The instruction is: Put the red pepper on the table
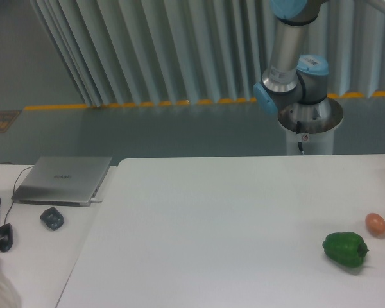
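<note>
Two objects, a green pepper [345,249] and an egg-shaped thing [375,224], are sitting on the table [212,224] while the arm's [289,58] gripper and the red pepper are staying out of frame.

the white table [231,224] carries a green pepper [345,249] and, just beside it, an orange egg [375,224].

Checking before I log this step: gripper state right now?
Gripper: not in view. Only the arm's base and lower joints show behind the table. The red pepper isn't visible either, so whether it's being held cannot be told.
</note>
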{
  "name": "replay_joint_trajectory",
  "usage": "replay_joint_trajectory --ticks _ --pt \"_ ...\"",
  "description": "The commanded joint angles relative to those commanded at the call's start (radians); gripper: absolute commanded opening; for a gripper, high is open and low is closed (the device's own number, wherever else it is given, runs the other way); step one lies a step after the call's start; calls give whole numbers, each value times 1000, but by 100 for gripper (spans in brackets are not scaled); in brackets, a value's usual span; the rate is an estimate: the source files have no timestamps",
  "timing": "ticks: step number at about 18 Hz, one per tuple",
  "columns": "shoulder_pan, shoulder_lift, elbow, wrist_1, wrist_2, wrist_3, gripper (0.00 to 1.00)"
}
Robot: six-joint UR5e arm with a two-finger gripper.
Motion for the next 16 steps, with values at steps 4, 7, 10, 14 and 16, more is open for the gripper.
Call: replay_joint_trajectory --ticks 4,7,10,14,16 --pt "2 8 -3 0 -3 0 100" --pt "8 8 -6 2 6 0 100" --pt "40 -5 -8 9 50 -2 100" --pt "80 1 -11 29 51 -9 100" --pt "106 11 -23 67 46 -21 100"
